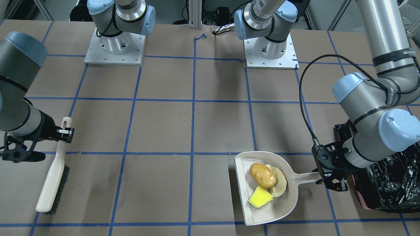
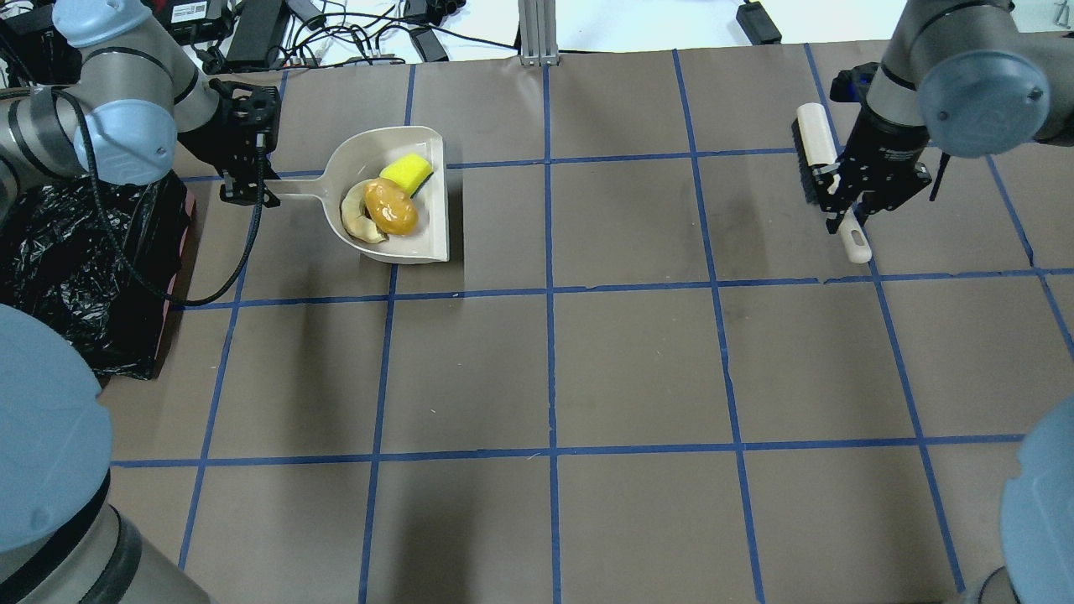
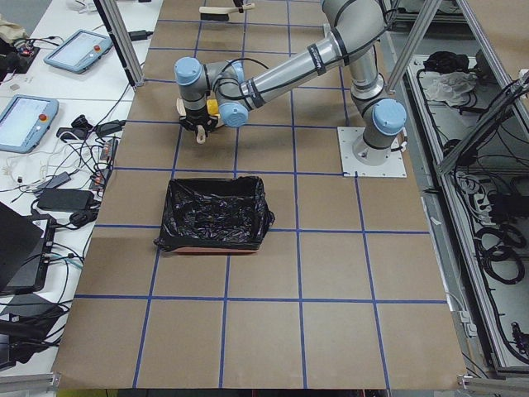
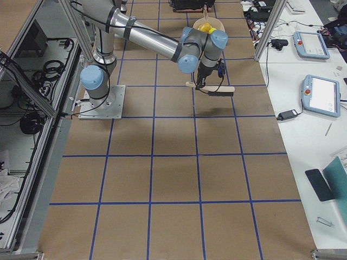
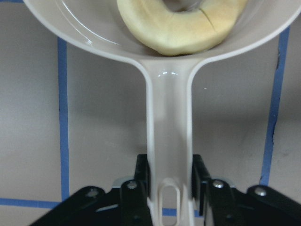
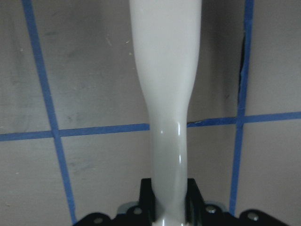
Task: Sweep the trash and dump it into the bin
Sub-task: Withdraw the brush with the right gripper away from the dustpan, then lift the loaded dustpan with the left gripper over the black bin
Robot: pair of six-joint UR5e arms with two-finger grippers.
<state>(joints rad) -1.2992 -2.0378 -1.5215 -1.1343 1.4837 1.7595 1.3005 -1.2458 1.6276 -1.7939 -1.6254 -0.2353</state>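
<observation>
The cream dustpan (image 1: pixel 243 168) carries all three pieces of trash. The brown potato-like lump (image 1: pixel 262 175) lies in the middle, partly on the pale curved slice (image 1: pixel 281 187), which sits at the handle end. The yellow sponge (image 1: pixel 260 197) touches the lump on the side away from the robot. The bin (image 3: pixel 213 238), lined with a crinkly black bag, stands at the robot's left end of the counter, just beyond the dustpan's handle.

The dustpan's long axis runs along the counter, with its handle pointing to the bin and its straight mouth facing the counter's middle. The left tool (image 1: pixel 325 180) pinches the handle's end between its fingers (image 5: pixel 142 176).

Well apart, on the robot's right, the right tool (image 2: pixel 843 214) is clamped on the handle of a cream brush (image 1: pixel 52 183). The brush's head points away from the robot and its dark bristles face the dustpan.
</observation>
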